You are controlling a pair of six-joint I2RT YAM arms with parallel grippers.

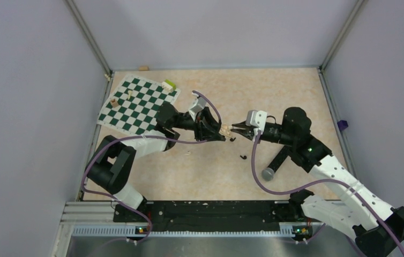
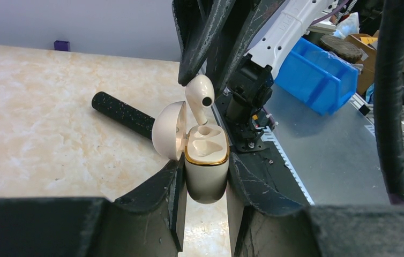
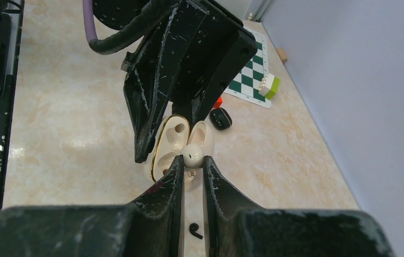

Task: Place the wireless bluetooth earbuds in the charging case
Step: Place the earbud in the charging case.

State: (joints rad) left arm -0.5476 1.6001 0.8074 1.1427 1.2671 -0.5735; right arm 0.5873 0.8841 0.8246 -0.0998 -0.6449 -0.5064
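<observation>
Gold-rimmed at its mouth, the cream-white pill-shaped charging case stands upright, clamped in my left gripper's jaws over the marble-patterned bench. Its lid is swung open toward 9 o'clock. My right gripper has its jaws pinched on a cream-white stemmed earbud, whose stem tip meets the case's 12 o'clock socket. From the right wrist I see a glossy black case on the bench at 1 o'clock and a black earbud at 6.
</observation>
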